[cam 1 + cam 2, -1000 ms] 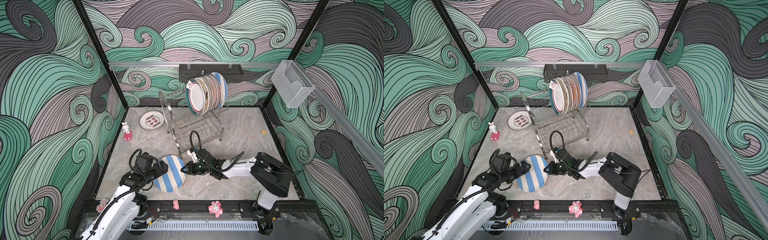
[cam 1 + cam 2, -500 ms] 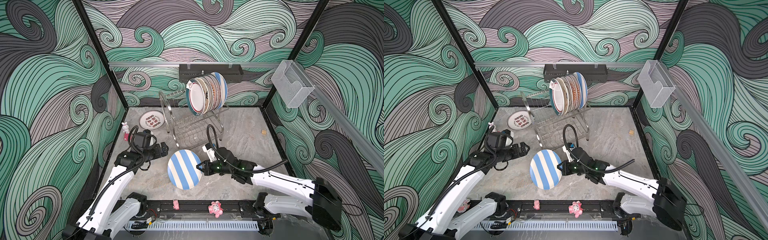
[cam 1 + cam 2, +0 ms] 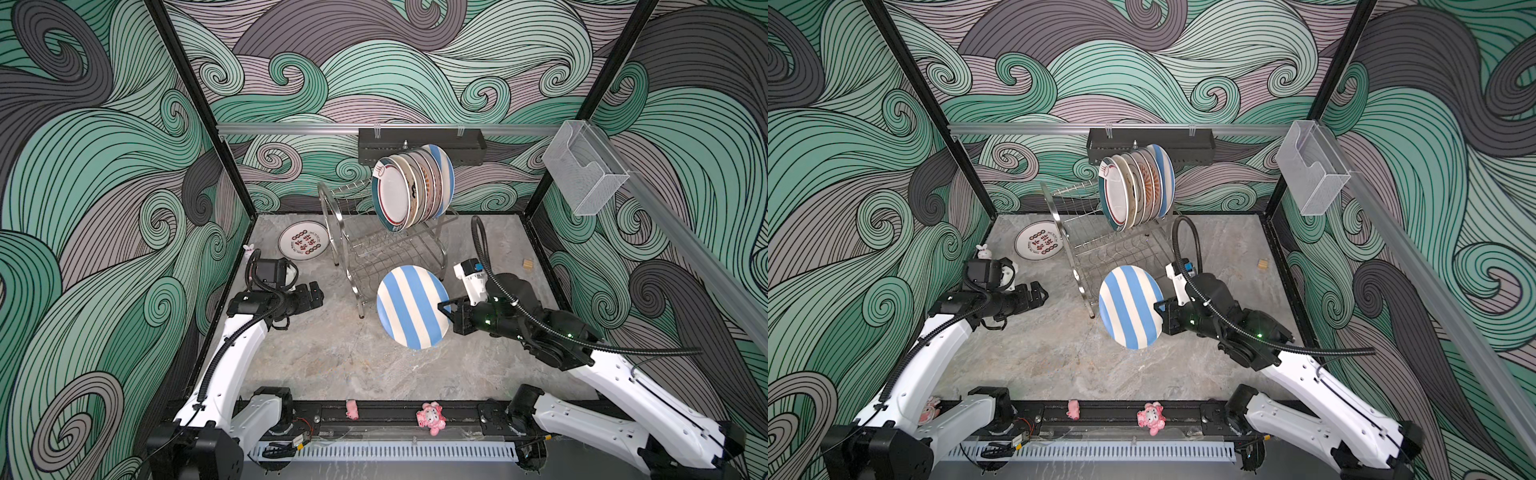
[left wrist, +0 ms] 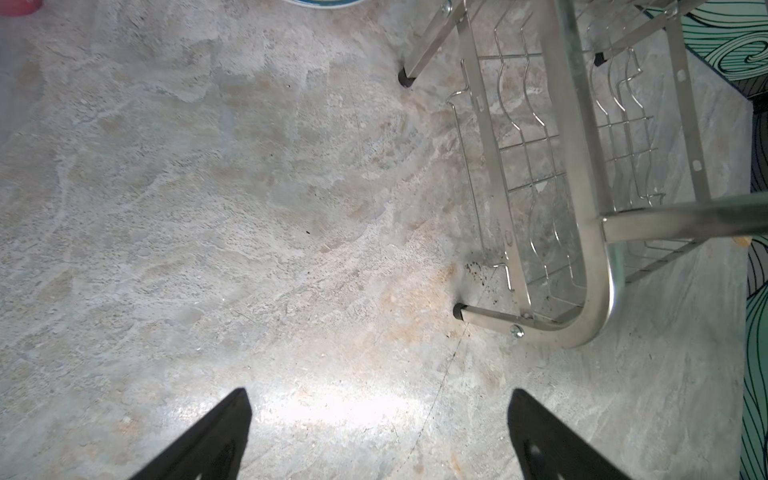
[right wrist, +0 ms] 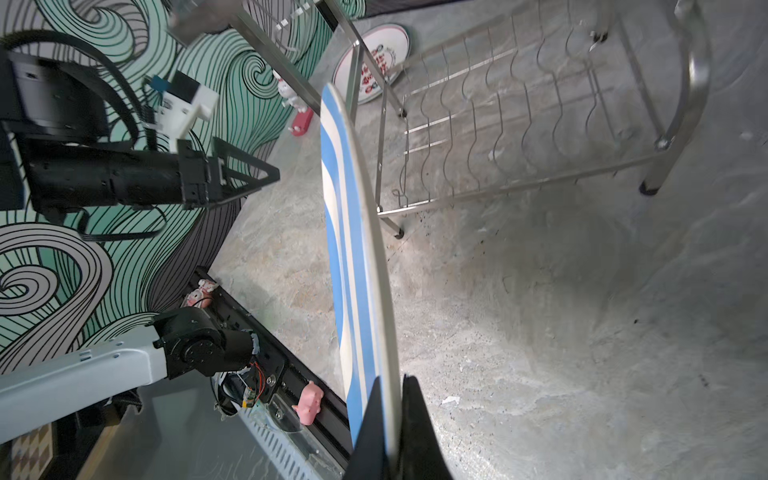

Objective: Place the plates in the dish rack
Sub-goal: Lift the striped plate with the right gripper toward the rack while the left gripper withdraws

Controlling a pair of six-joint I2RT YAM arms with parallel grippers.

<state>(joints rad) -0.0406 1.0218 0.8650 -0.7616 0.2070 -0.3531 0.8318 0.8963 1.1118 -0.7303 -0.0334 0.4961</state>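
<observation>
My right gripper (image 3: 445, 309) (image 3: 1160, 309) (image 5: 395, 386) is shut on the rim of a blue-white striped plate (image 3: 411, 307) (image 3: 1129, 305) (image 5: 353, 249). It holds the plate on edge, off the table, just in front of the dish rack (image 3: 332, 216) (image 3: 1059, 224) (image 4: 577, 166) (image 5: 694, 83). Several plates (image 3: 411, 187) (image 3: 1136, 187) stand on the rack's upper tier; its lower tier holds none. A white plate with red-black characters (image 3: 304, 246) (image 3: 1039, 245) (image 5: 374, 62) lies flat at the back left. My left gripper (image 3: 318, 293) (image 3: 1040, 291) (image 4: 376, 399) hangs open and empty left of the rack.
A black perforated shelf (image 3: 419, 145) hangs on the back wall and a white wire-mesh box (image 3: 584, 174) on the right rail. A rabbit figurine (image 3: 983, 250) stands at the left wall, a small wooden block (image 3: 528, 264) at the right. Pink toys (image 3: 432, 417) sit on the front rail.
The left gripper moved up and away from the striped plate. The right gripper carried the plate up and to the right, toward the rack's front.
</observation>
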